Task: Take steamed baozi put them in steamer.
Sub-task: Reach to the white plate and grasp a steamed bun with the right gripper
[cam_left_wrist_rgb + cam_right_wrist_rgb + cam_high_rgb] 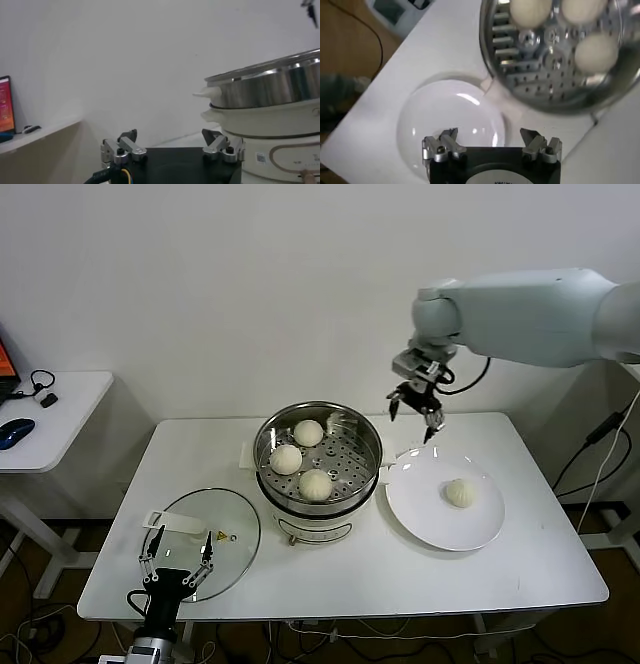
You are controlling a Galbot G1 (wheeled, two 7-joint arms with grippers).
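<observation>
The steel steamer [368,454] stands mid-table with three baozi inside it [308,432] [286,459] [315,484]. A fourth baozi [460,492] lies on the white plate [430,522] to its right. My right gripper [415,412] hangs open and empty in the air above the gap between steamer and plate. In the right wrist view the right gripper [489,134] is over the plate [450,115], with the steamer tray [545,80] and its baozi [596,52] beyond; the plate's baozi is hidden there. My left gripper [178,556] is open and idle near the front left edge.
A round glass lid [215,529] lies flat left of the steamer, under my left gripper. The left wrist view shows my left gripper [169,134] and the steamer's side [265,87] on its white base [280,150]. A side table [50,409] stands far left.
</observation>
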